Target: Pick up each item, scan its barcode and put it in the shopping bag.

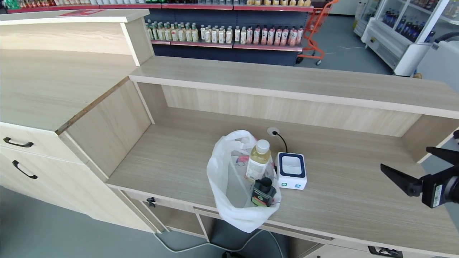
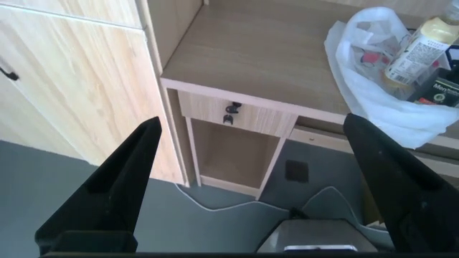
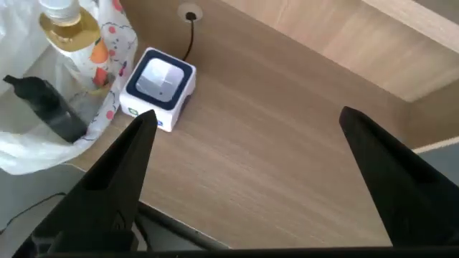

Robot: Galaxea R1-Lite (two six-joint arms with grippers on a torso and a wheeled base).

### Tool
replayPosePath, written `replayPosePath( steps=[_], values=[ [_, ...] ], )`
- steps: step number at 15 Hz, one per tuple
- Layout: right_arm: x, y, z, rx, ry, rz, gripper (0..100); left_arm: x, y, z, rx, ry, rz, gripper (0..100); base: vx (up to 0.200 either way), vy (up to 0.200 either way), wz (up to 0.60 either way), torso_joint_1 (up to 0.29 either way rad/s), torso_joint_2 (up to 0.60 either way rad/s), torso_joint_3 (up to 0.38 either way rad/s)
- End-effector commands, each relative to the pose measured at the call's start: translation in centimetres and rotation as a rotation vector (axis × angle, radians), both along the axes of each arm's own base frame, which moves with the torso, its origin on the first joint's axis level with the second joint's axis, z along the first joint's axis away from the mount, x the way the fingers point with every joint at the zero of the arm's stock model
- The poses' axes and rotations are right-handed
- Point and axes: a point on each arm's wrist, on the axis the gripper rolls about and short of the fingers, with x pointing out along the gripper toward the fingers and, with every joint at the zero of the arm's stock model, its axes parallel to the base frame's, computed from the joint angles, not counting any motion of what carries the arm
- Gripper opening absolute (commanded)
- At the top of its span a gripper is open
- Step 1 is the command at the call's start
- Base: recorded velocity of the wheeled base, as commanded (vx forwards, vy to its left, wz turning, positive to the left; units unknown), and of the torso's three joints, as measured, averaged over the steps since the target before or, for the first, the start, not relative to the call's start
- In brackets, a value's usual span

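Head view puts the shopping bag (image 1: 219, 175) well left of the wide-spread, empty right gripper (image 1: 404, 157).

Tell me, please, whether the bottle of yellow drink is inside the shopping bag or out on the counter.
Inside: the bottle sits within the open mouth of the shopping bag, white plastic around its lower part.

A pale wooden surface (image 1: 172, 157) stood on grey floor (image 1: 46, 229). Beside the surface rose a taller cabinet (image 1: 53, 89) with black handles; beyond the surface ran bottle-lined shelves (image 1: 229, 36), an orange trolley (image 1: 317, 28) and glass-fronted coolers (image 1: 401, 32).
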Motion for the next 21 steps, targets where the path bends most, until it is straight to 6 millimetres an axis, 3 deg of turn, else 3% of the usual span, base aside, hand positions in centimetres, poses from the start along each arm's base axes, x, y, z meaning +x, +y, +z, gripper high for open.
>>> replayPosePath(
  steps=[1, 4, 7, 12, 16, 21],
  values=[
    [-3.1, -0.7, 0.0, 0.035, -0.076, -0.075, 100, 0.0, 0.0, 0.0, 0.000, 0.000, 0.000, 100, 0.000, 0.000, -0.60, 0.002, 0.00, 0.007],
    [-7.2, -1.0, -2.6, 0.147, -0.106, -0.083, 100, 0.0, 0.0, 0.0, 0.000, 0.000, 0.000, 100, 0.000, 0.000, 0.00, 0.000, 0.00, 0.000],
    [-10.7, -1.6, -6.5, 0.151, -0.127, -0.234, 100, 0.0, 0.0, 0.0, 0.000, 0.000, 0.000, 100, 0.000, 0.000, 0.00, 0.000, 0.00, 0.000],
    [-15.5, -2.3, -9.8, 0.256, -0.168, -0.249, 100, 0.0, 0.0, 0.0, 0.000, 0.000, 0.000, 100, 0.000, 0.000, 0.00, 0.000, 0.00, 0.000],
    [-15.9, -2.1, -10.7, 0.282, -0.139, -0.290, 100, 0.0, 0.0, 0.0, 0.000, 0.000, 0.000, 100, 0.000, 0.000, 0.00, 0.000, 0.00, 0.000],
    [-17.0, -1.5, -11.4, 0.299, -0.189, -0.100, 100, 0.0, 0.0, 0.0, 0.000, 0.000, 0.000, 100, 0.000, 0.000, 0.00, 0.000, 0.00, 0.000]
  ],
)
